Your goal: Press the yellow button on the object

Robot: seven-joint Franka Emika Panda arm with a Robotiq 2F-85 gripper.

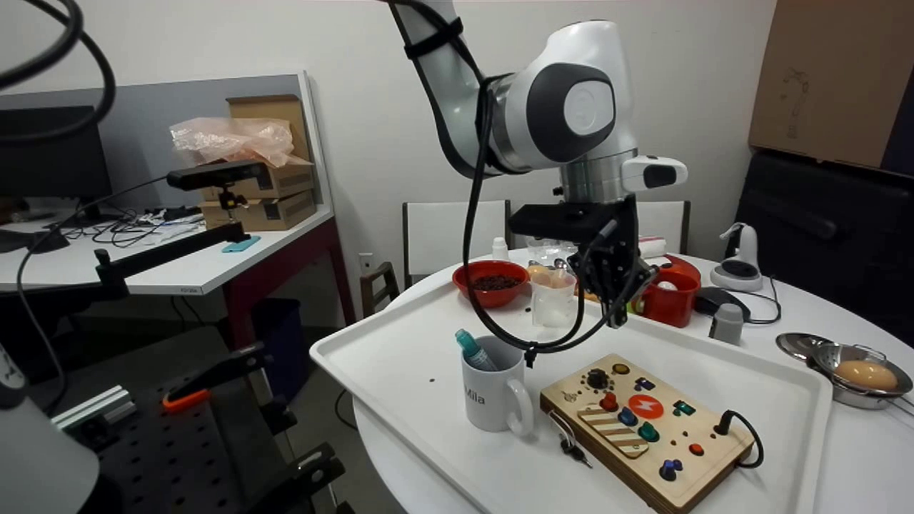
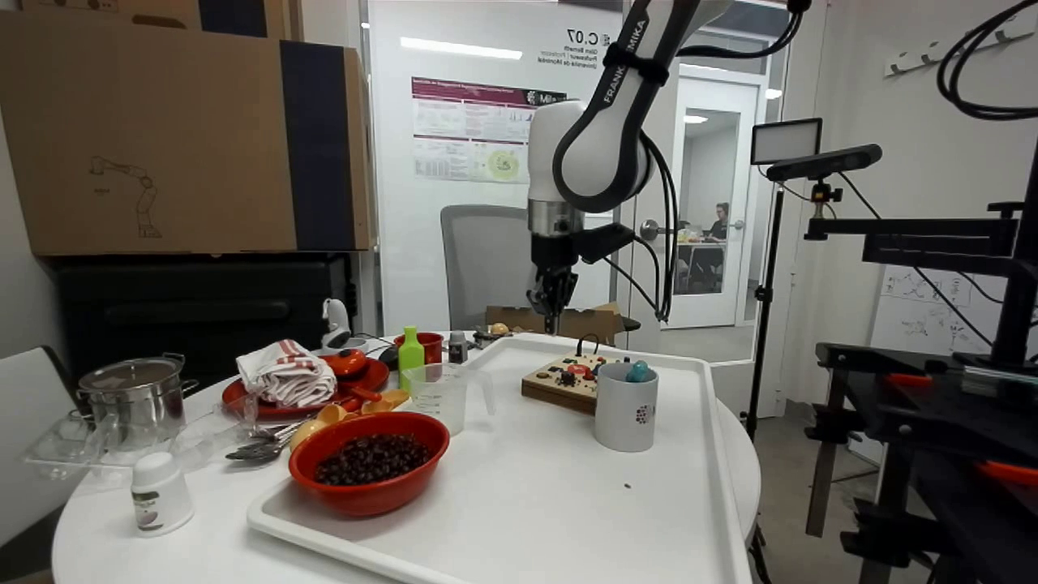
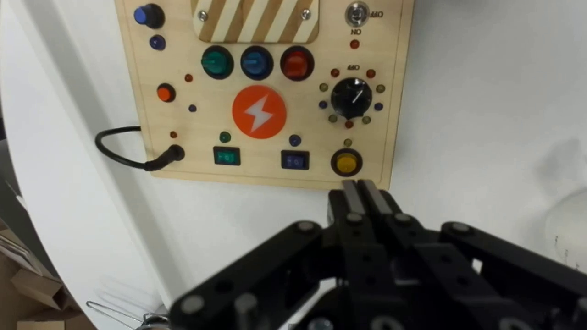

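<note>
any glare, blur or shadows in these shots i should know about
In the wrist view, the gripper looks a bit soft nearest the lens, the yellow button fairly clear, and a faint shadow falls on the white tray; in an exterior view, a bright streak of light shows above the poster.

White table (image 2: 223, 539) (edge curved): tray (image 2: 551, 503), steel pot (image 2: 150, 397), white container (image 2: 160, 499)
</note>
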